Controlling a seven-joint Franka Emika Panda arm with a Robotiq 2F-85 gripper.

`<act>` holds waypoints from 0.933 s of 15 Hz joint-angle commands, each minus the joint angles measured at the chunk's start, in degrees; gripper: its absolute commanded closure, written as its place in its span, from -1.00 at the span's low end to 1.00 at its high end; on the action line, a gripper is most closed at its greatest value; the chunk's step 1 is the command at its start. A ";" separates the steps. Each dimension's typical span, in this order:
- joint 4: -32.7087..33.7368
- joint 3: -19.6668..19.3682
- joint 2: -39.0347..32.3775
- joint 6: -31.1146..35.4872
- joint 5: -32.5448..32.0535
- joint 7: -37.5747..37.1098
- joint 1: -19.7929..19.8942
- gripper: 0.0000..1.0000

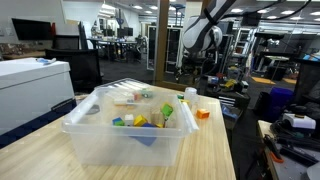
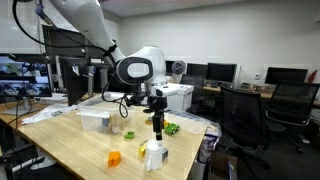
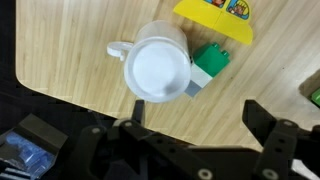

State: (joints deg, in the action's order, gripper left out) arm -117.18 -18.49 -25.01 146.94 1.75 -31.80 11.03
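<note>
Open claw (image 3: 195, 135) being hovered over a white cup (image 3: 160, 62) at the table's edge.
A wooden table (image 3: 60, 70) is being shown bearing a clear bin (image 1: 85, 135), apart from the claw, whose fingers are being spread wide, empty. The cup is being seen from above, just ahead of the fingertips, its handle (image 3: 118, 47) pointing to the wrist view's left. A green block (image 3: 212, 62) is touching its opposite side. Whether mouth or base is facing up cannot be told; a yellow piece (image 3: 215, 12) is being cut off at the top.
</note>
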 commanded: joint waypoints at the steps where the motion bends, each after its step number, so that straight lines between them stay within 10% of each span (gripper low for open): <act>1: -1.65 0.38 1.32 0.90 1.99 1.96 0.38 -1.00; 14: -0.92 -0.78 -4.29 -1.98 2.28 0.83 0.95 -1.00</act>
State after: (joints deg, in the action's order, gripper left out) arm -118.08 -19.11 -28.45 145.85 2.60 -31.80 11.74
